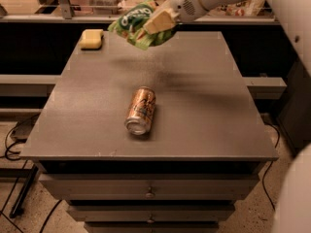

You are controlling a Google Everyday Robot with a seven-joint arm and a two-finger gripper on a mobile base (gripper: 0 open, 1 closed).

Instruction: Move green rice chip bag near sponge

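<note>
The green rice chip bag [137,22] is a crinkly light-green pouch with a dark green round logo. It hangs in the air above the far part of the table, held by my gripper [153,24], which is shut on its right side. The white arm reaches in from the upper right. The sponge [92,38] is a pale yellow block lying at the table's far left corner, a short way left of and below the bag.
A bronze drink can [141,110] lies on its side near the middle of the grey table [209,110]. Drawers run below the table's front edge. A shelf with clutter stands behind the table. Cables lie on the floor at left.
</note>
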